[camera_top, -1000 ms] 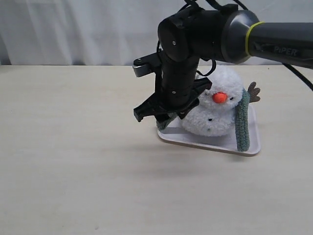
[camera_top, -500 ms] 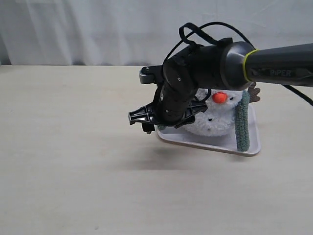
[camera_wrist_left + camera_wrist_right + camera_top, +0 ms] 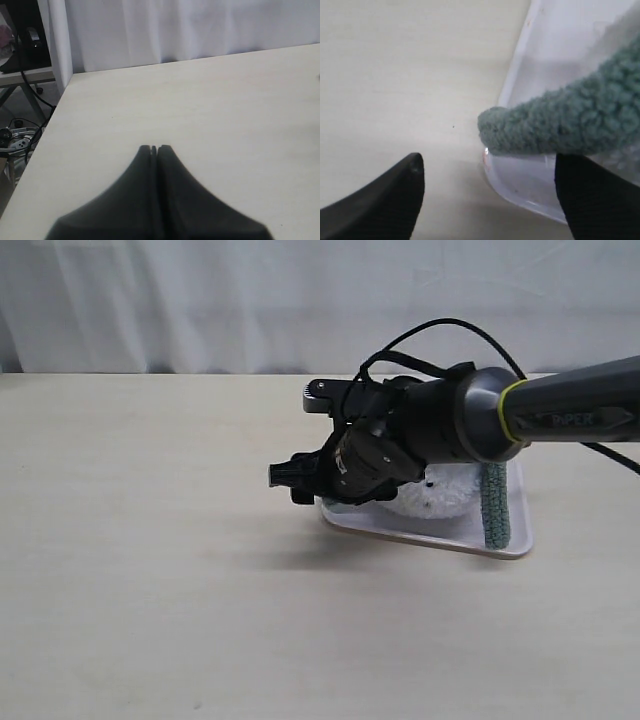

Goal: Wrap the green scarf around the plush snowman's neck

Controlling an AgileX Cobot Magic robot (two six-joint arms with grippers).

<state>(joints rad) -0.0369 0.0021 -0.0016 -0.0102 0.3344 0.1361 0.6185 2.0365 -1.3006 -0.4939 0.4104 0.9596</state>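
The plush snowman (image 3: 445, 490) sits on a white tray (image 3: 430, 536); only part of its fluffy white body shows, and my right arm hides its head and neck. One end of the green scarf (image 3: 494, 502) hangs down its right side onto the tray. The other rounded end of the green scarf (image 3: 555, 125) lies over the tray's rim (image 3: 516, 85) in the right wrist view. My right gripper (image 3: 297, 481) (image 3: 490, 167) is low at the tray's left corner, open, with that scarf end just ahead of its fingers (image 3: 385, 197). The left gripper (image 3: 154, 148) is shut on nothing over bare table.
The beige table (image 3: 150, 570) spreads wide around the tray, with a white curtain behind. In the left wrist view the table's edge (image 3: 55, 107) shows, with cables and a frame on the floor beyond it.
My right arm has dropped and tilted down, now covering the snowman's head. Its gripper has sunk to the tray's left corner by the scarf end. The scarf and snowman have stayed put.
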